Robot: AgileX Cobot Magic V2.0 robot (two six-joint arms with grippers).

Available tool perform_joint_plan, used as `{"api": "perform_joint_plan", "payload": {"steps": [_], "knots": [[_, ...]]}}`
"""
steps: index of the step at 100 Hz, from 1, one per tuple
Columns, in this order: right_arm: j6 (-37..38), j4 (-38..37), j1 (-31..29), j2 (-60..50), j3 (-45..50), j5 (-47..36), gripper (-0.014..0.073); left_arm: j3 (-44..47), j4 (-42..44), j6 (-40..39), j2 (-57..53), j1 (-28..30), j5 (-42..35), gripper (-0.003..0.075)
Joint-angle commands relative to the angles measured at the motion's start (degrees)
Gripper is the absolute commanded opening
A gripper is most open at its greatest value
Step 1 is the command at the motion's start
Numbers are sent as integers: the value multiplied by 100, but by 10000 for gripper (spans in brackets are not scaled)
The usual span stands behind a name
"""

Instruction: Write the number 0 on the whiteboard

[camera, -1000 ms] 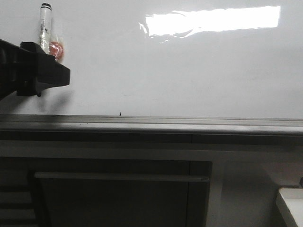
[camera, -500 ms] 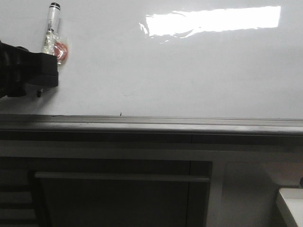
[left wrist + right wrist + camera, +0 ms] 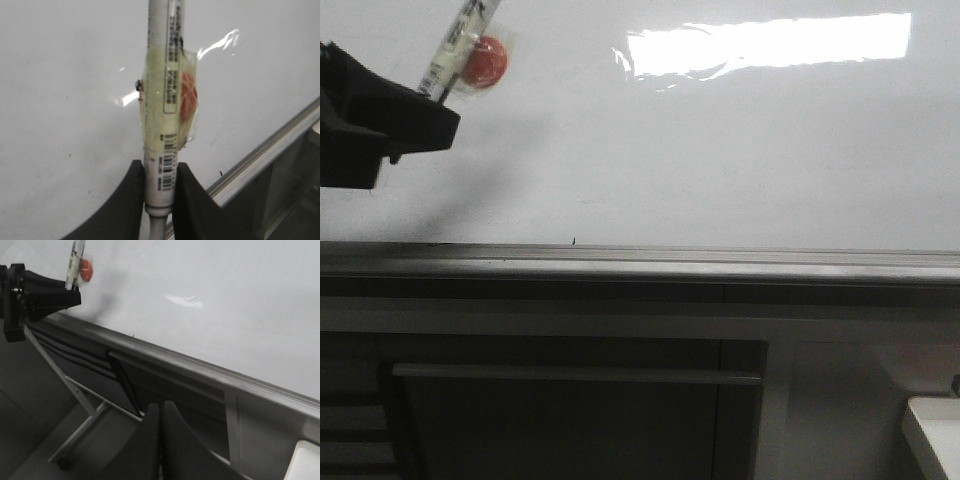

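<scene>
My left gripper (image 3: 425, 95) is shut on a white marker pen (image 3: 455, 50) with an orange-red round sticker taped to it, held at the upper left in front of the whiteboard (image 3: 720, 160). The marker's back end runs off the top of the front view. In the left wrist view the fingers (image 3: 134, 195) clamp the marker's barrel (image 3: 165, 100), and the board (image 3: 60, 100) lies behind it. No drawn number 0 shows on the board. My right gripper (image 3: 160, 412) is shut and empty, low in front of the dark cabinet, and sees the left gripper (image 3: 72, 292) far off.
A grey metal rail (image 3: 640, 262) edges the board's lower side. Below it stands a dark grey cabinet (image 3: 580, 410) with a long bar handle. A white object's corner (image 3: 935, 430) sits at the lower right. A bright light glare (image 3: 770, 42) lies on the board's top.
My left gripper has moved up and slightly right with the marker. The marker now tilts more to the right and its back end has left the top of the view.
</scene>
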Motion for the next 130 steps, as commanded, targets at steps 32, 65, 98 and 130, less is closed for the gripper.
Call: {"api": "perform_joint_plan", "payload": {"steps": [32, 65, 98, 130], "knots": [[-1336, 362, 1057, 1719, -1149, -561, -66, -154, 1287, -58, -1286, -414, 569, -20], [-2054, 433, 2488, 2812, -1347, -1205, -22, -154, 1783, -58, -1338, -1483, 1697, -20], [-2104, 477, 3691, 3346, -1347, -2225, 361, -154, 1815, -58, -1338, -1481, 1623, -20], [-2104, 385, 3997, 3750, -1877, -2537, 361, -154, 2223, -58, -1338, -1481, 1382, -20]]}}
